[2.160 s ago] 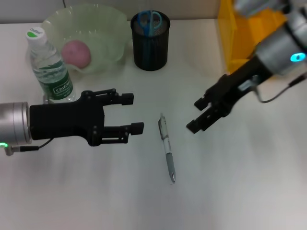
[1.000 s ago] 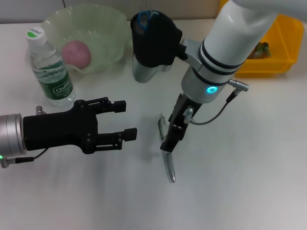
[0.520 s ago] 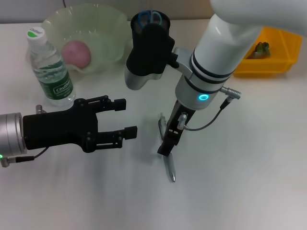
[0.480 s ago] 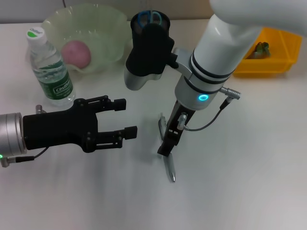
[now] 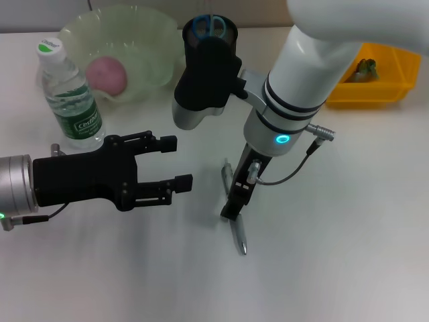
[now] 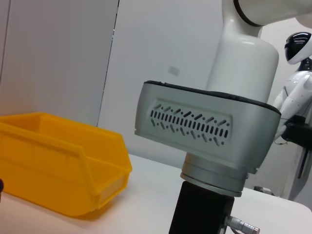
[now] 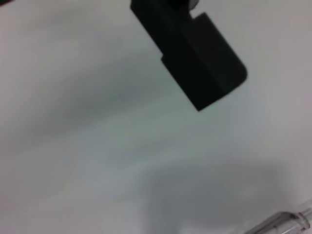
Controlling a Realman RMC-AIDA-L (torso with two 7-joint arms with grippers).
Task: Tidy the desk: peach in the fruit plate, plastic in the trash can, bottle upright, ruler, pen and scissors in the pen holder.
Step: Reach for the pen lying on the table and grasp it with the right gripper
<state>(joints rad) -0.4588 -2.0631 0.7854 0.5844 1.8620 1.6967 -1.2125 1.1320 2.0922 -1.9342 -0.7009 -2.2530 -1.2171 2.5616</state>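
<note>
Peach (image 5: pixel 106 74) sits in the plate (image 5: pixel 144 40), bottle (image 5: pixel 69 94) upright, scissors (image 5: pixel 208 27) in the holder (image 5: pixel 230 40). Pen (image 5: pixel 236 228) remains on the desk; right gripper (image 5: pixel 233 204) is down on it, fingers unreadable. Left gripper (image 5: pixel 175 162) hovers spread.

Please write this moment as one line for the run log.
right gripper: down at pen on desk, grip unclear | left gripper: open, idle beside it | peach: in plate | bottle: upright

The right gripper (image 5: pixel 232 209) came down over the pen (image 5: pixel 236 231) — its fingers merged into one dark shape, the gap unreadable. The arm hid most of the pen holder (image 5: pixel 209 28). The trash can (image 5: pixel 385 86) on the right was partly hidden.
</note>
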